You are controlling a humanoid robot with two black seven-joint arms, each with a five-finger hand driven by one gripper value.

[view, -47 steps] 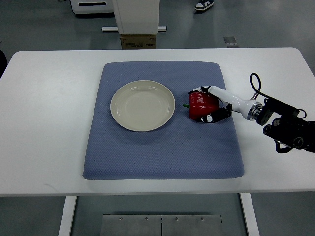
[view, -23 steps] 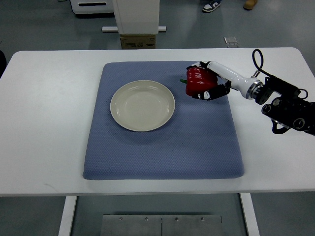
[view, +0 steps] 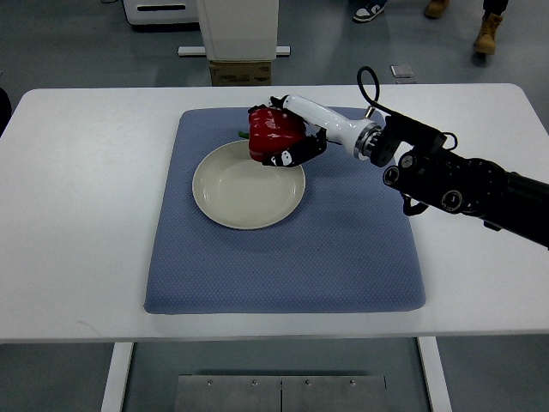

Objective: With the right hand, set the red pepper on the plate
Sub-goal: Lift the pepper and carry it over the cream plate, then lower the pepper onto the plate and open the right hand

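Carrying the red pepper (view: 273, 133) over the plate (view: 225, 204) far rim, right hand (view: 287, 142) fingers (view: 296, 153) wrapped tight around it. We should centre over the bowl, lower, then release so it can't roll onto the mat (view: 343, 257).

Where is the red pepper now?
The red pepper is held in the right hand, over the far right rim of the plate, on the blue mat.

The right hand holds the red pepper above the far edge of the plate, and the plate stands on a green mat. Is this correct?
Not quite: the top view shows the mat is blue-grey, not green. The rest holds: the right hand grips the red pepper above the far edge of the plate.
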